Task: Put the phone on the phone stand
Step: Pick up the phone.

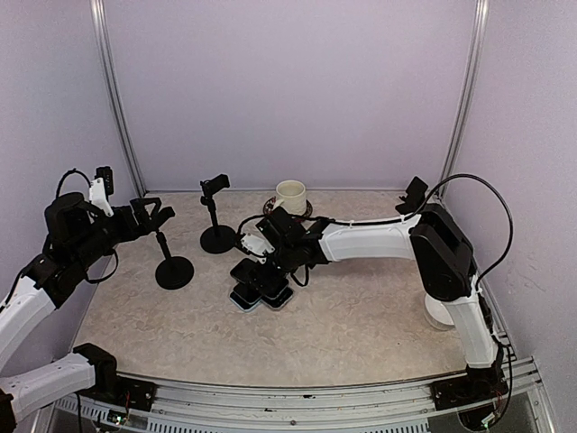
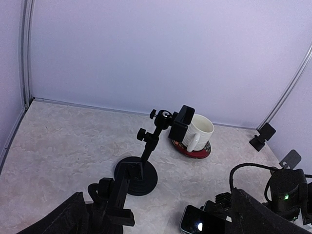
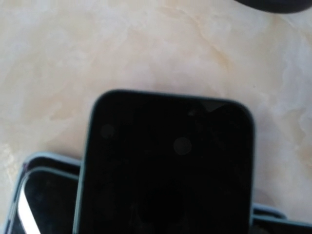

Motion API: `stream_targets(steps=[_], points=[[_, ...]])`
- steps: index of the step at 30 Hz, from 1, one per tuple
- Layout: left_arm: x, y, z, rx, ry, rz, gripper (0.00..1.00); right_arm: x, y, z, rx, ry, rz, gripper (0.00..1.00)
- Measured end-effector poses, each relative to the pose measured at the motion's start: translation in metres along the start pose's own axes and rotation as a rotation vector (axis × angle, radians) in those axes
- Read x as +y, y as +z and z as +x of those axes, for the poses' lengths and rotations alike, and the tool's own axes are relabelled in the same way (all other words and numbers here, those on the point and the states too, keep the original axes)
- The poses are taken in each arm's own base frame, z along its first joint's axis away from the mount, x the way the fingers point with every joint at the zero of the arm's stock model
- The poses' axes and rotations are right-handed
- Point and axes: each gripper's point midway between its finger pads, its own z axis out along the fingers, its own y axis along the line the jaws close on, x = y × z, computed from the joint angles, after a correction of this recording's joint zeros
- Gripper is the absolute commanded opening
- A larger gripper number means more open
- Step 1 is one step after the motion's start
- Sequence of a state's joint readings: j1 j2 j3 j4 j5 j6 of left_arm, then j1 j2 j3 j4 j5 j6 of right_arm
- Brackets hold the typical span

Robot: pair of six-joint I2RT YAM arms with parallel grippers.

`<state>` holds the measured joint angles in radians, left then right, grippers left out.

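Observation:
A dark-screened phone (image 3: 165,165) fills the right wrist view, raised over other phones (image 3: 39,195) that have pale blue edges. In the top view my right gripper (image 1: 267,260) sits over this pile (image 1: 261,293) at mid-table and looks shut on the top phone; its fingers are hidden. Two black phone stands with round bases stand left of it, a near one (image 1: 173,271) and a far one (image 1: 217,237). My left gripper (image 1: 151,216) is open beside the top of the near stand, whose clamp (image 2: 116,197) shows between its fingers (image 2: 63,219). The far stand (image 2: 141,176) is beyond.
A white mug (image 1: 290,196) on a red coaster (image 2: 191,149) stands at the back behind the far stand. A small black clip (image 1: 414,194) sits at the back right by the wall. A white object (image 1: 437,312) lies by the right arm's base. Walls close three sides.

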<state>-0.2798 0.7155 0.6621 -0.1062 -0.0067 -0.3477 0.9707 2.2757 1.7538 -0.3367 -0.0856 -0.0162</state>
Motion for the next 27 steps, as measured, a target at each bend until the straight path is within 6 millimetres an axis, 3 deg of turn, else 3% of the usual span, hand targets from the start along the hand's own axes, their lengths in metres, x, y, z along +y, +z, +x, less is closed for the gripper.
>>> stream_targets(steps=[5, 11, 19, 27], points=[[0.0, 0.0, 0.0, 0.001, -0.003, 0.0, 0.99, 0.001, -0.001, -0.004, -0.009, 0.006, -0.006, 0.62], [0.001, 0.001, 0.0, 0.002, -0.005, -0.004, 0.99, 0.004, -0.001, -0.007, -0.014, 0.003, -0.019, 0.61], [0.002, 0.002, 0.002, 0.008, -0.006, -0.004, 0.99, 0.005, -0.002, -0.005, -0.004, 0.003, -0.029, 0.77], [0.002, 0.002, 0.002, 0.008, -0.007, -0.004, 0.99, 0.009, -0.012, -0.004, 0.065, 0.015, -0.049, 0.81]])
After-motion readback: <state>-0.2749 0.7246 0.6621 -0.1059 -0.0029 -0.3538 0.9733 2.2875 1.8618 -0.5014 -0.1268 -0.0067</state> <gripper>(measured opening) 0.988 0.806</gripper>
